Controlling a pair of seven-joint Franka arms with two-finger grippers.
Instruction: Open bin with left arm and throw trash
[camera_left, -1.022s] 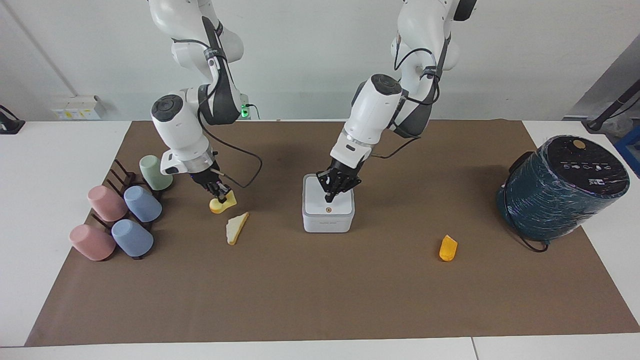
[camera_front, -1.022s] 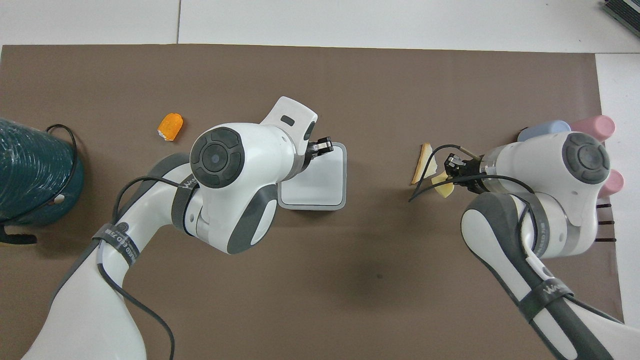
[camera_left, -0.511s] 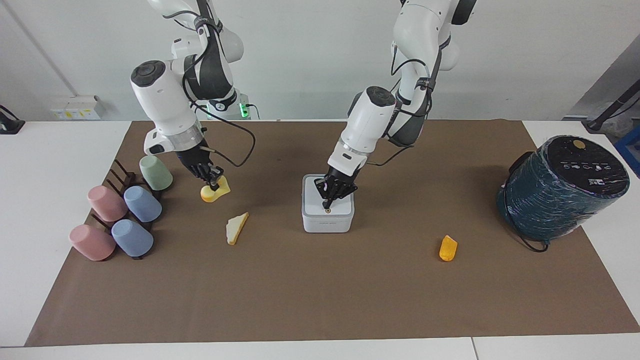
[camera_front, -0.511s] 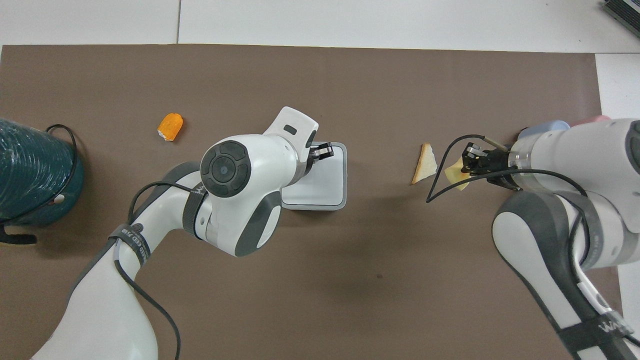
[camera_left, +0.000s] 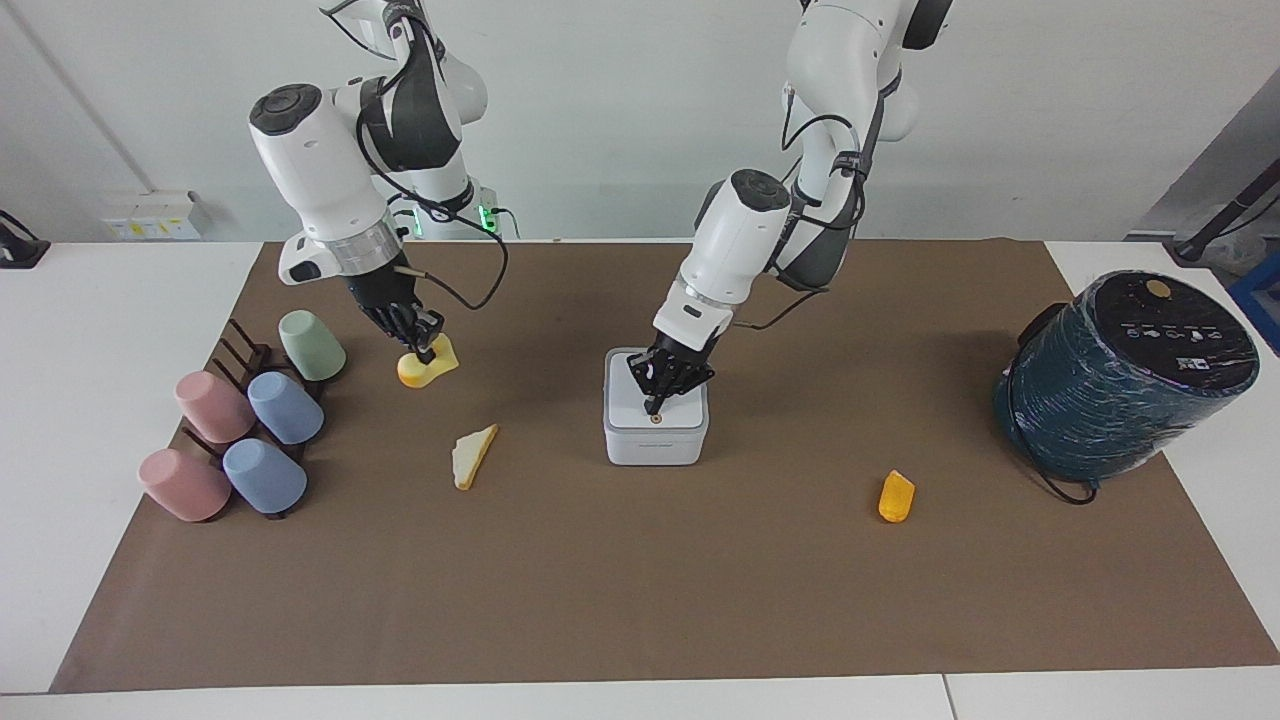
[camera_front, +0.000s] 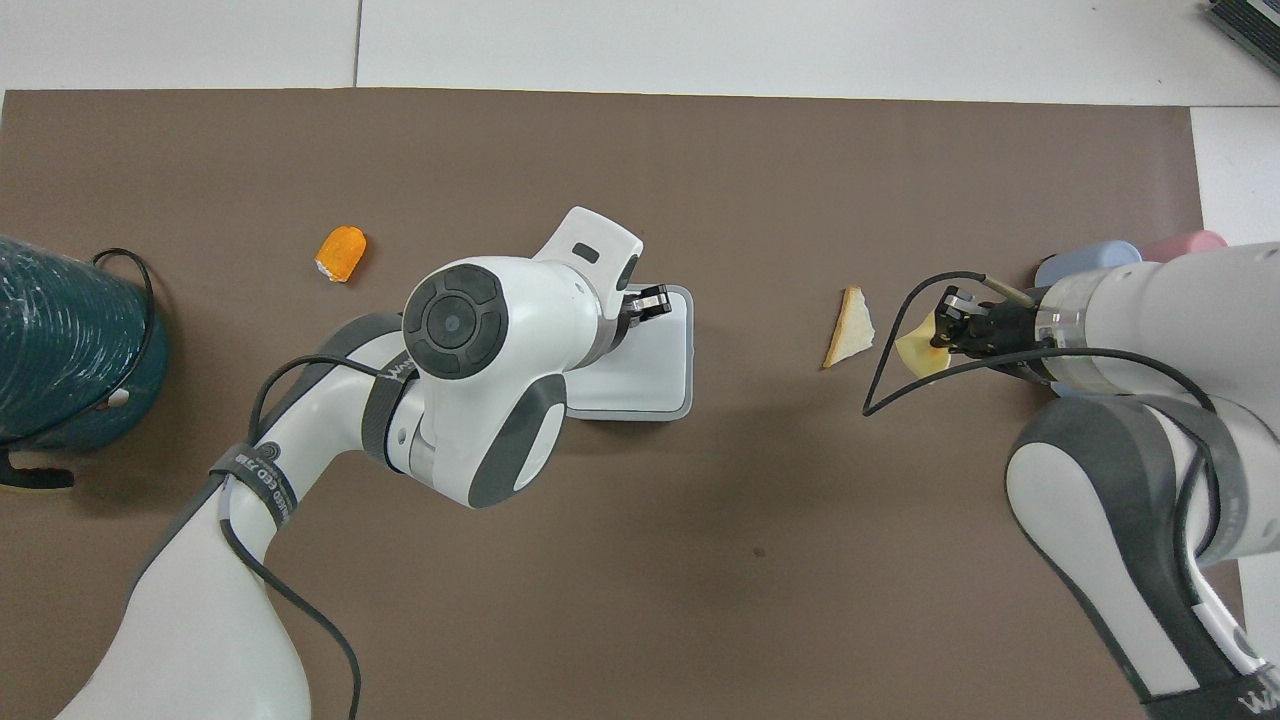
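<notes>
The white bin (camera_left: 655, 432) stands mid-mat with its lid down; it also shows in the overhead view (camera_front: 655, 375). My left gripper (camera_left: 656, 402) is shut, its tip on the lid by the orange dot; it shows in the overhead view (camera_front: 648, 299) too. My right gripper (camera_left: 425, 346) is shut on the yellow block (camera_left: 428, 368) and holds it above the mat beside the green cup; both gripper (camera_front: 950, 325) and block (camera_front: 915, 352) show from overhead. The bread triangle (camera_left: 474, 456) (camera_front: 850, 328) lies between the block and the bin. The orange wedge (camera_left: 896, 496) (camera_front: 341, 252) lies toward the left arm's end.
A large dark teal cylinder (camera_left: 1125, 375) (camera_front: 70, 340) with a black cable stands at the left arm's end. Several pastel cups (camera_left: 250, 425) lie on a dark rack at the right arm's end. A brown mat (camera_left: 640, 600) covers the table.
My right gripper has lifted the yellow block off the mat. My left gripper has shifted slightly on the bin's lid, which stays down.
</notes>
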